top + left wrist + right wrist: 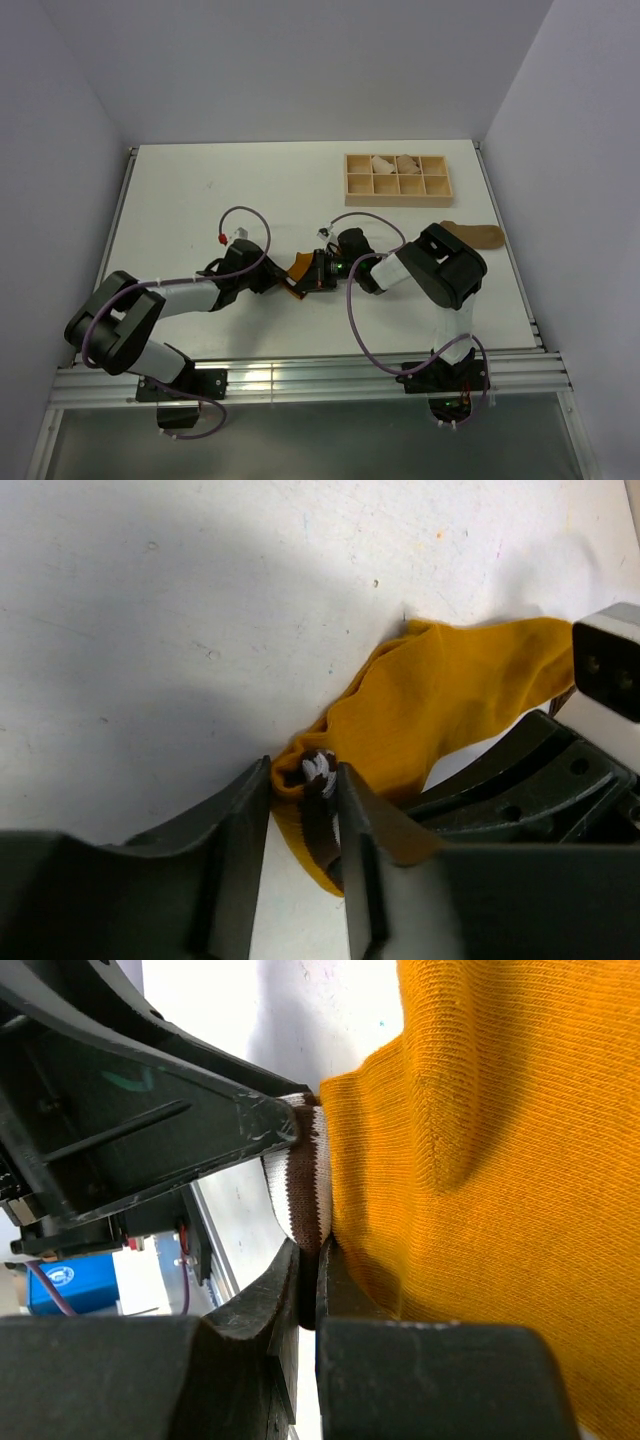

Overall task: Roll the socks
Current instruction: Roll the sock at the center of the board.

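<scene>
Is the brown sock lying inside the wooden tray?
No, the brown sock lies flat on the table, outside the wooden tray and on its near side, by the right arm.

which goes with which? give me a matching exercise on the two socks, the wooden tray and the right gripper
Things
1 mustard-orange sock
2 tan-brown sock
3 wooden compartment tray
4 right gripper

Place or state
a far side of the table, pale rolls inside
b flat at the table's right edge
c shut on a striped cuff
d bunched up mid-table

Pairs: 1-d, 2-b, 3-a, 4-c
</scene>
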Tool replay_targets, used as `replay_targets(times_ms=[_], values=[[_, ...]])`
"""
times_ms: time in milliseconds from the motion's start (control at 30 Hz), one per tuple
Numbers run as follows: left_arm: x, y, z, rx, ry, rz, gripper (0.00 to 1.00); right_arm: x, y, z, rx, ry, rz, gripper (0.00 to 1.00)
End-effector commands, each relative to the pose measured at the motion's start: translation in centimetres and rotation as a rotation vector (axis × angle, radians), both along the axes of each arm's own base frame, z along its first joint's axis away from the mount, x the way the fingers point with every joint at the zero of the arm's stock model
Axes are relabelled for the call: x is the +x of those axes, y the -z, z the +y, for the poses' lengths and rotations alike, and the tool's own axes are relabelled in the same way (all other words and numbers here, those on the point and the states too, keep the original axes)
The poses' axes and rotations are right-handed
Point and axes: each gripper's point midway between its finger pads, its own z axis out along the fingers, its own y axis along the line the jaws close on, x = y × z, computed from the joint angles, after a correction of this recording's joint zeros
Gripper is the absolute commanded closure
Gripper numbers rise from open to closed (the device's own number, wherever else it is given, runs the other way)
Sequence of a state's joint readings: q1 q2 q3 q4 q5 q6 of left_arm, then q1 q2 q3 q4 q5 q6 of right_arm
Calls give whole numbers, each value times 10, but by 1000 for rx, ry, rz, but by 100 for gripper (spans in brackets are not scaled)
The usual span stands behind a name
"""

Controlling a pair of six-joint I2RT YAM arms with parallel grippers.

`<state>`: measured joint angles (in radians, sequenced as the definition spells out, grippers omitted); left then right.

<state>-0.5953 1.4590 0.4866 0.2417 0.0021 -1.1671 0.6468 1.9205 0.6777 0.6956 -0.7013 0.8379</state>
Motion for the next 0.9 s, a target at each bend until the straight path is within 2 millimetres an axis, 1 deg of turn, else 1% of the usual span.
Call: replay_targets(times_ms=[0, 33, 100, 133, 167, 233, 267, 300, 333, 367, 433, 467, 500, 533, 567, 600, 633, 667, 700, 733, 767, 833, 867], values=[[-6, 11, 1, 28, 15, 30, 65, 0, 9, -5, -14, 12, 16, 100], [-6, 11, 1, 30, 15, 34, 70, -1, 9, -5, -14, 10, 15, 99], [-6, 12, 1, 35, 17, 37, 77, 0, 7, -4, -13, 11, 12, 97], [-6, 12, 2, 38, 17, 42, 84, -1, 8, -5, -18, 10, 11, 96], [-7, 13, 2, 43, 18, 46, 88, 0, 7, -5, -21, 12, 5, 94], [-8, 14, 3, 51, 18, 55, 96, 3, 3, -6, -31, 15, -19, 88], [-9, 15, 4, 57, 18, 64, 99, 4, 2, -7, -37, 17, -30, 85], [-9, 14, 4, 59, 19, 65, 100, 6, -2, -7, -42, 19, -45, 79], [-7, 15, 8, 81, 1, 57, 100, 8, -5, -10, -66, 21, -70, 76], [-6, 14, 9, 91, 0, 62, 100, 10, -10, -11, -72, 25, -91, 70], [-5, 14, 12, 109, 1, 61, 100, 8, -14, -16, -104, 18, -123, 65], [-4, 11, 10, 108, 3, 55, 100, 16, -29, -18, -109, 45, -183, 62], [-5, 11, 12, 116, 3, 58, 100, 17, -34, -19, -128, 47, -216, 58], [-3, 9, 11, 120, 4, 54, 100, 15, -33, -26, -183, 35, -251, 56], [-3, 8, 12, 125, 5, 55, 100, 25, -49, -28, -208, 70, -328, 54], [-5, 10, 14, 140, 9, 67, 100, 29, -55, -30, -241, 81, -376, 52], [-4, 8, 14, 144, 10, 63, 100, 23, -54, -33, -302, 45, -431, 51], [-3, 6, 14, 146, 9, 60, 100, 26, -62, -31, -334, 44, -490, 50], [-3, 6, 14, 149, 11, 61, 100, 37, -69, -40, -418, 79, -600, 48], [-4, 7, 15, 155, 10, 67, 100, 25, -69, -33, -456, 35, -640, 47], [-3, 5, 14, 153, 13, 62, 100, 26, -74, -31, -483, 36, -690, 46], [-2, 3, 13, 155, 18, 56, 100, 25, -75, -29, -541, 16, -778, 42], [0, 2, 12, 153, 19, 51, 100, 17, -77, -21, -544, -10, -810, 42]])
